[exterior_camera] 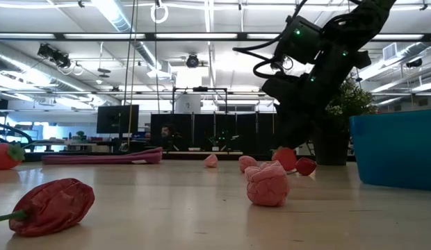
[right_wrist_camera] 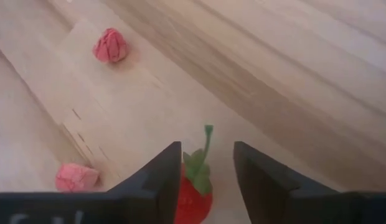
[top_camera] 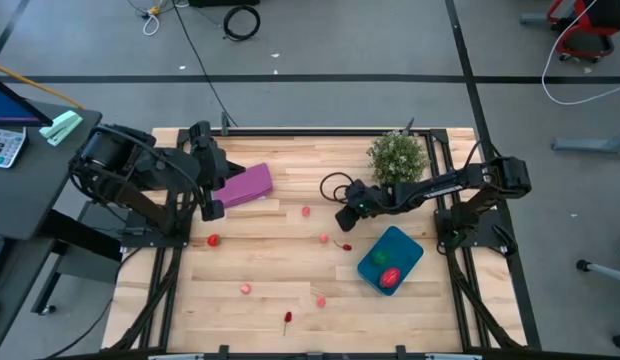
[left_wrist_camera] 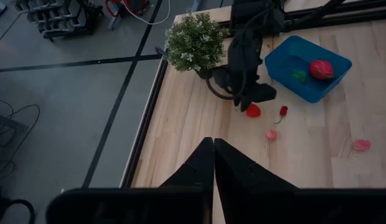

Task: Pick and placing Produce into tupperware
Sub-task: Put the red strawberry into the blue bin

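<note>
My right gripper (right_wrist_camera: 204,171) is open and low over the table's middle (top_camera: 346,220). A red toy strawberry with a green top (right_wrist_camera: 194,186) lies on the wood between its fingers, also visible under the gripper from the left wrist (left_wrist_camera: 253,111). The teal tupperware (top_camera: 405,243) sits toward the right near corner with a red piece (top_camera: 390,277) and a green piece (top_camera: 378,258) inside. Other red and pink produce lies loose on the table (top_camera: 324,238) (top_camera: 213,240) (top_camera: 246,289). My left gripper (left_wrist_camera: 213,146) is shut and waits at the left side (top_camera: 212,207). My right gripper comes down on the strawberry from above, a finger on either side of it. One finger (right_wrist_camera: 165,180) is close against the strawberry's side (right_wrist_camera: 183,190), but I cannot tell whether it touches. The strawberry rests on the table.
A flat purple object (top_camera: 245,185) lies beside my left gripper. A bushy potted plant (top_camera: 396,157) stands at the far edge behind my right arm. A small stemmed red piece (top_camera: 342,245) lies between gripper and tupperware. A red pepper (top_camera: 288,318) sits near the near edge.
</note>
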Controlling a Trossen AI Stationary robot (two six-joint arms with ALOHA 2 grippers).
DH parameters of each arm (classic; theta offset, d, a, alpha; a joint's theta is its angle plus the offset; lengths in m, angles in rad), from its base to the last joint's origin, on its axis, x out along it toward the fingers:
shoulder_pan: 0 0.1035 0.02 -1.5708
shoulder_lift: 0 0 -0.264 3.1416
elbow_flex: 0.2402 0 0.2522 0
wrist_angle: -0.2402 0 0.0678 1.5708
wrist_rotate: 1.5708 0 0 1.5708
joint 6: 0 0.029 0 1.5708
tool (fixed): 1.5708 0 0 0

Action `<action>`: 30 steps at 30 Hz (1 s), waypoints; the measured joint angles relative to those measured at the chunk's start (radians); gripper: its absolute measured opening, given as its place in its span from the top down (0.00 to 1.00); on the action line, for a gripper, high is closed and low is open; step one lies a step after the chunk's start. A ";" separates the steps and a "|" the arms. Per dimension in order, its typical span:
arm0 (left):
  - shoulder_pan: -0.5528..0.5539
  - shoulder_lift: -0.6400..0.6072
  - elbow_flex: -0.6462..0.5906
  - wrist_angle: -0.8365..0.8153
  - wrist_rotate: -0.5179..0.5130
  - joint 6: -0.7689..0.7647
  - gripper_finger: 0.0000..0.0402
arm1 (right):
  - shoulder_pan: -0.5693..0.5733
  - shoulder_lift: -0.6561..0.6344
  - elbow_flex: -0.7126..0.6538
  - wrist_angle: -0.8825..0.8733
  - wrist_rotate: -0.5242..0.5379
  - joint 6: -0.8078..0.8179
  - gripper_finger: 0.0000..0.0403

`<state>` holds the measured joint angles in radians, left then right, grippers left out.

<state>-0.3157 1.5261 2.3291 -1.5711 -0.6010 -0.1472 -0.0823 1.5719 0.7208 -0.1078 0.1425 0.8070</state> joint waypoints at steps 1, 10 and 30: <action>0.000 0.000 0.000 0.000 0.000 0.000 0.96 | 0.000 0.000 0.000 0.000 0.000 0.000 0.60; 0.000 0.000 0.000 0.000 0.000 0.001 0.97 | 0.001 0.000 0.000 0.000 0.016 0.027 0.63; 0.000 0.000 0.000 0.000 0.000 0.001 0.96 | 0.046 0.041 0.000 0.003 0.072 0.056 0.65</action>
<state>-0.3156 1.5261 2.3291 -1.5709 -0.6010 -0.1467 -0.0360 1.6129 0.7212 -0.1046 0.2141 0.8631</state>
